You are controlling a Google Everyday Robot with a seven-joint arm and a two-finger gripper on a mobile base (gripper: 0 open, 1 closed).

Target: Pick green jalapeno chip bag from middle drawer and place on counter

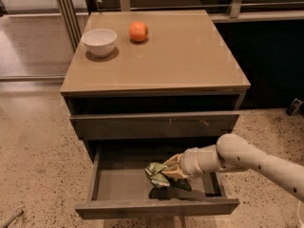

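Observation:
The middle drawer (156,207) is pulled open below the counter (185,56). The green jalapeno chip bag (156,174), crumpled green and white, is in the drawer's right half and casts a shadow on the drawer floor below it. My gripper (170,171) reaches in from the right on a pale arm (247,158). Its fingers are closed on the bag's right side and hold it a little above the drawer floor. The fingertips are partly hidden by the bag.
A white bowl (99,41) and an orange fruit (138,31) stand at the counter's back left. A shut drawer front with small scratches (152,125) overhangs the open drawer. Speckled floor lies around the cabinet, with dark furniture behind at the right.

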